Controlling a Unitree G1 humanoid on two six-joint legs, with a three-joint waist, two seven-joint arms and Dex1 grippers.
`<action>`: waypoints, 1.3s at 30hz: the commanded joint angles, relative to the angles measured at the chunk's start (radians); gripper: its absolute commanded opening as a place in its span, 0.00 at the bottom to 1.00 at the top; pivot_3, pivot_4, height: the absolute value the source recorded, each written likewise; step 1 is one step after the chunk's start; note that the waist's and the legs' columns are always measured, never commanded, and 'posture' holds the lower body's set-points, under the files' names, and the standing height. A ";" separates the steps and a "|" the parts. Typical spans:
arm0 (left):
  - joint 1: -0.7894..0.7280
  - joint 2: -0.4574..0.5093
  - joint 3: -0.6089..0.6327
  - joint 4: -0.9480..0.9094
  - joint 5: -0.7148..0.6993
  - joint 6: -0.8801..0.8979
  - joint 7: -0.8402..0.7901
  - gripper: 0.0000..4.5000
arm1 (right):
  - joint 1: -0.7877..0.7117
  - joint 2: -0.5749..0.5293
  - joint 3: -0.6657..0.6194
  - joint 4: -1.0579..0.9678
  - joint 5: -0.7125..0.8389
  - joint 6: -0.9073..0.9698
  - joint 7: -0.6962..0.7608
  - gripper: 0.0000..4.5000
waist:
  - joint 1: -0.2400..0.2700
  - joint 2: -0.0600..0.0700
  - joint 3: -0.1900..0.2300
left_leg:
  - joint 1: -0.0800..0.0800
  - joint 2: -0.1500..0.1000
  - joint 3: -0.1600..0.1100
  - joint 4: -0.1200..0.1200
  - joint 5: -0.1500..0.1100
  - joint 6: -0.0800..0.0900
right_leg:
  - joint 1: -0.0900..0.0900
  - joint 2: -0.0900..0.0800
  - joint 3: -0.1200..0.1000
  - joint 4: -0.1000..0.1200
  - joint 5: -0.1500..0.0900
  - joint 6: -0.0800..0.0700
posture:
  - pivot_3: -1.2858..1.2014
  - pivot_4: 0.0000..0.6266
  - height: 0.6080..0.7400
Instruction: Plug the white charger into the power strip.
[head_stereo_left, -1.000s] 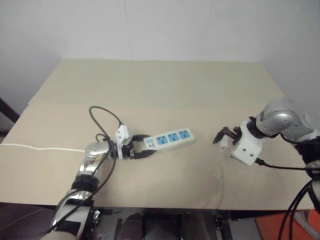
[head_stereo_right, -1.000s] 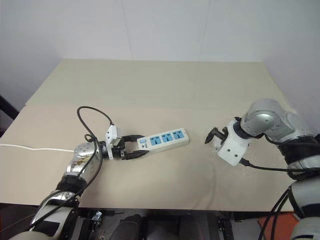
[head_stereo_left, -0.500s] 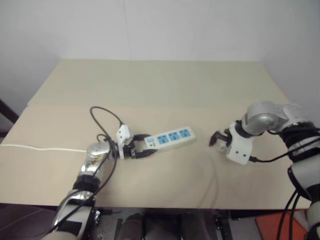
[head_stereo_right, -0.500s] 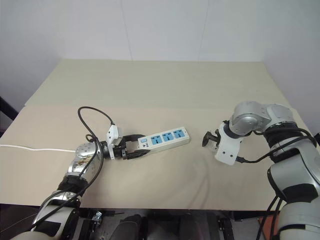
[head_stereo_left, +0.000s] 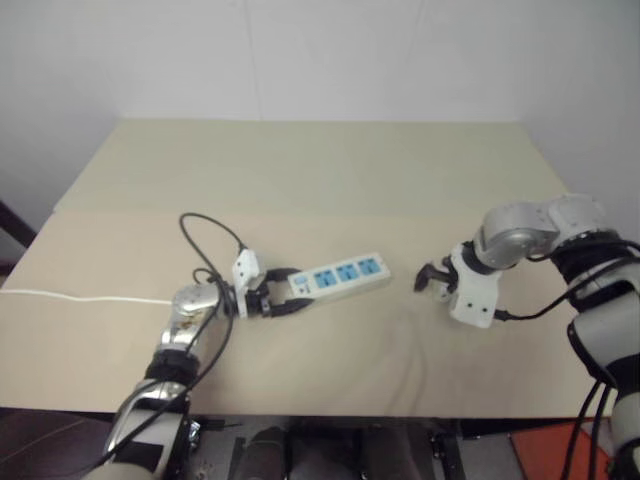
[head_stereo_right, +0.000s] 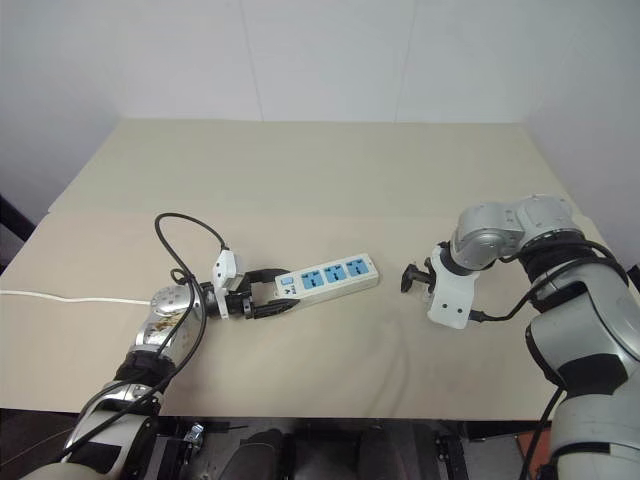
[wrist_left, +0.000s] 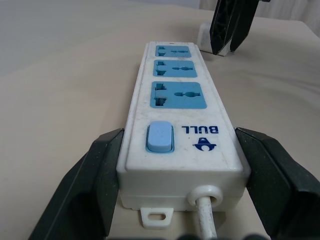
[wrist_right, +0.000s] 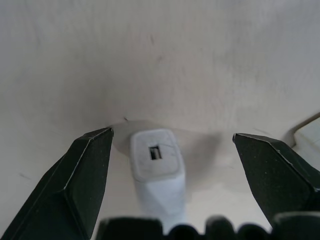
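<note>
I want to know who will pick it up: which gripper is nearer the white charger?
Right. The right gripper straddles the white charger, fingers open, not touching. The left gripper is at the power strip's cord end.

Charger: we see the small white boxy charger (wrist_right: 157, 172) run under the right tool's (wrist_right: 172, 150) base, lower end hidden.
Cord: we lose the power strip's thin white cord (wrist_left: 206, 220) at the frame edge.

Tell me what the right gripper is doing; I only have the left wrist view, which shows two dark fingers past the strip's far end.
Observer: The right gripper points down, the white charger between its open fingers, untouched.
Operator: How does the charger sit?
Observer: Standing on the table, port face up.
Operator: Where does the strip's cord go?
Observer: A thin white cord runs off the table's left edge.
</note>
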 joint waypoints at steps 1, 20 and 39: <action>0.011 0.002 -0.002 -0.022 0.003 -0.008 0.006 0.72 | -0.037 -0.007 0.018 0.016 -0.059 -0.026 -0.076 1.00 | 0.000 0.000 0.000 | 0.000 0.000 0.000 0.000 0.000 0.000 | 0.000 0.000 0.000 0.000 0.000 0.000 | 0.52 0.24 1.00; 0.014 0.008 -0.017 -0.025 0.003 -0.003 -0.021 0.72 | -0.076 -0.020 0.077 0.021 -0.216 -0.031 -0.317 0.25 | -0.007 0.000 0.000 | 0.001 0.000 0.001 0.000 0.000 0.000 | 0.000 0.001 0.001 0.001 0.000 0.000 | 0.52 0.24 1.00; -0.139 -0.019 -0.092 0.217 0.049 -0.193 -0.278 0.72 | 0.509 -0.023 -0.602 -0.873 1.437 1.533 0.230 0.25 | 0.012 0.001 0.000 | -0.004 0.002 -0.004 0.000 0.000 0.001 | 0.002 -0.001 -0.003 -0.002 0.000 0.000 | 0.52 0.24 1.00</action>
